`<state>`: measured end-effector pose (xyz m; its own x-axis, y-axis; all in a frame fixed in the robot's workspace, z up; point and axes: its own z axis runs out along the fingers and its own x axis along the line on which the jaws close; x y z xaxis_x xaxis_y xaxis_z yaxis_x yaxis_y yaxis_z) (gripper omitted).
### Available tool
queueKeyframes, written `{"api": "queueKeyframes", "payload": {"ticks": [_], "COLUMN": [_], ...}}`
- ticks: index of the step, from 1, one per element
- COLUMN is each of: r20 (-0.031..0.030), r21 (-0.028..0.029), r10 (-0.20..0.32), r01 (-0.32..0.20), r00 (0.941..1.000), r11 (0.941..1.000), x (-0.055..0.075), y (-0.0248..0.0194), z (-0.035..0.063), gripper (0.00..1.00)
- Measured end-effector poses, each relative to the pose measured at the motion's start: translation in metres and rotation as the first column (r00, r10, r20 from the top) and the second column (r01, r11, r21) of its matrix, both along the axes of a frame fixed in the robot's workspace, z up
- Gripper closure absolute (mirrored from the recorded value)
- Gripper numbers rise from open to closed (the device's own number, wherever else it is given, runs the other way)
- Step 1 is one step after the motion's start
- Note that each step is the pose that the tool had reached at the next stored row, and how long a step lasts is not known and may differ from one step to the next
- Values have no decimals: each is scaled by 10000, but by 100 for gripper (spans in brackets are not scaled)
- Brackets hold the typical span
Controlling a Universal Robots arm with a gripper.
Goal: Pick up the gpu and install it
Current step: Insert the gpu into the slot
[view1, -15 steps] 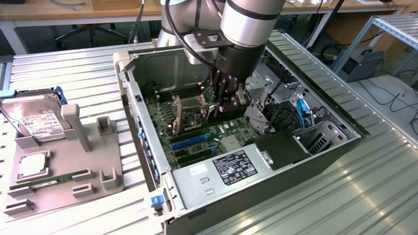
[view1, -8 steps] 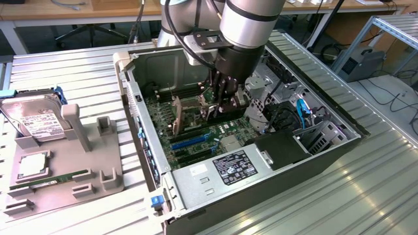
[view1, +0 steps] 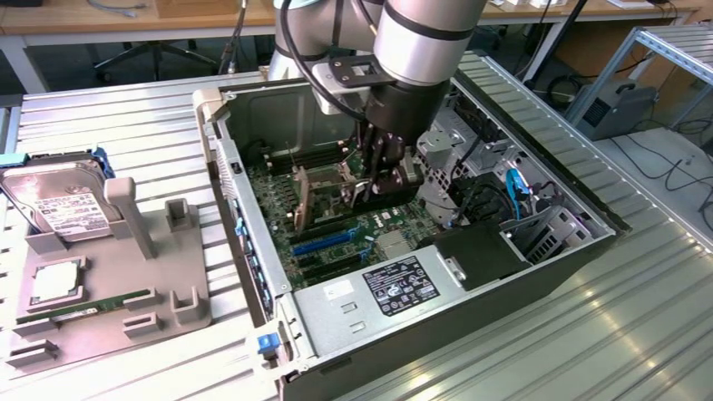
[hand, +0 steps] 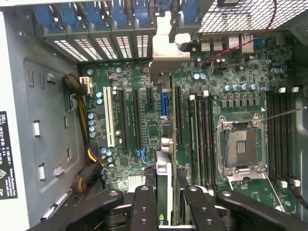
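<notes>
The gpu (view1: 317, 196) stands on edge inside the open computer case (view1: 229, 159), its brownish board face turned toward the camera. My gripper (view1: 382, 185) is shut on the card's upper edge. In the wrist view the gpu (hand: 163, 178) runs edge-on between my two black fingers (hand: 144, 207), and its silver bracket (hand: 163, 53) reaches the rear slot openings. The card hangs just over the motherboard (hand: 130, 86), in line with the blue expansion slot (hand: 164, 103). I cannot tell whether its lower edge touches a slot.
The power supply (view1: 390, 288) fills the case's near corner, and cables (view1: 515, 188) and drive cages crowd the exterior view's right. RAM slots and the open CPU socket (hand: 240, 144) lie beside the card. Outside the case, a grey fixture (view1: 167, 284) holds a hard drive (view1: 62, 209) and a RAM stick (view1: 83, 305).
</notes>
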<state>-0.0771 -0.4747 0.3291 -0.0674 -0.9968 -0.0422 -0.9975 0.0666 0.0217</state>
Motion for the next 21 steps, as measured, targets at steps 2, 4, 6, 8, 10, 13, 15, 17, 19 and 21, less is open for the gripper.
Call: {"api": "queueKeyframes", "payload": {"ticks": [2, 4, 6, 8, 10, 13, 15, 17, 19, 21], "r20": [0, 0, 0, 0, 0, 0, 0, 0, 0, 0], "r21": [0, 1, 0, 1, 2, 1, 1, 0, 1, 1], "r10": [1, 0, 0, 0, 1, 0, 0, 0, 0, 0], "r01": [-1, 0, 0, 0, -1, 0, 0, 0, 0, 0], "r00": [10000, 10000, 10000, 10000, 10000, 10000, 10000, 10000, 10000, 10000], "r11": [10000, 10000, 10000, 10000, 10000, 10000, 10000, 10000, 10000, 10000], "x": [-2, -3, -5, -6, -6, -8, -10, -12, -13, -15], "y": [-1, -3, -4, -6, -8, -12, -15, -18, -21, -23], "z": [-4, -8, -11, -15, -18, -22, -26, -28, -32, -34], "gripper": [73, 73, 73, 73, 73, 73, 73, 73, 73, 73]}}
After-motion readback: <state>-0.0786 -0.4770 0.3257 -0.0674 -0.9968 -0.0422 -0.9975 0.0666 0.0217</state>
